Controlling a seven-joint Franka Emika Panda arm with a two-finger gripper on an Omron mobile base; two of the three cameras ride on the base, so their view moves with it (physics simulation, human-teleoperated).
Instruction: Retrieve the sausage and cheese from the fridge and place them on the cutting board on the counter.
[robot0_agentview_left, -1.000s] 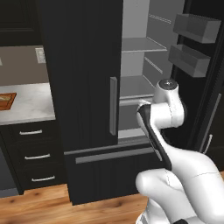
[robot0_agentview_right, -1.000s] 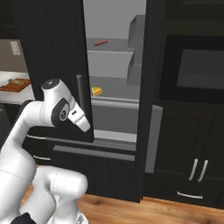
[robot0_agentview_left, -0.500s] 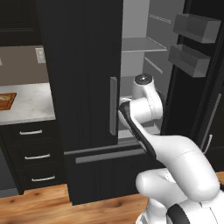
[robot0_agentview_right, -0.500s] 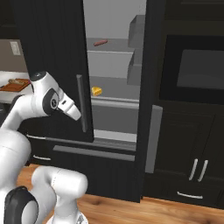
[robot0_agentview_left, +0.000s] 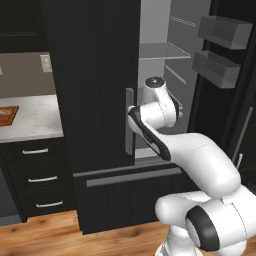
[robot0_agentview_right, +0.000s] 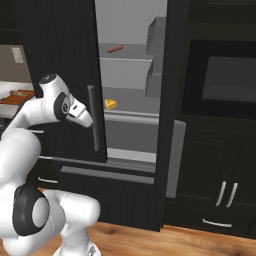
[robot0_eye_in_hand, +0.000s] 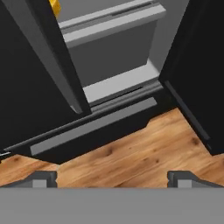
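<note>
The fridge (robot0_agentview_right: 55, 45) stands with its left door shut and its right door (robot0_agentview_left: 235, 115) swung open. On an upper shelf inside lies the reddish-brown sausage (robot0_agentview_right: 114, 48). One shelf lower sits the yellow cheese (robot0_agentview_right: 110, 104), also at the top left of the hand view (robot0_eye_in_hand: 54, 6). My gripper (robot0_agentview_right: 86, 119) hangs in front of the left door's grey handle (robot0_agentview_right: 92, 117), apart from both foods. It is open (robot0_eye_in_hand: 113, 178), with nothing between its fingertips (robot0_eye_in_hand: 43, 177). The cutting board (robot0_agentview_right: 17, 95) lies on the counter (robot0_agentview_left: 35, 117) at far left.
The open door carries two grey bins (robot0_agentview_left: 217, 67). Below the doors runs the fridge's bottom drawer (robot0_agentview_left: 130, 177), with wooden floor (robot0_eye_in_hand: 140, 153) in front. A black built-in oven (robot0_agentview_right: 220, 80) and dark cabinets stand right of the fridge. Dark drawers (robot0_agentview_left: 35, 177) sit under the counter.
The arm has swung left, from in front of the open fridge compartment to the left door's handle. The gripper stayed open. The foods have not moved.
</note>
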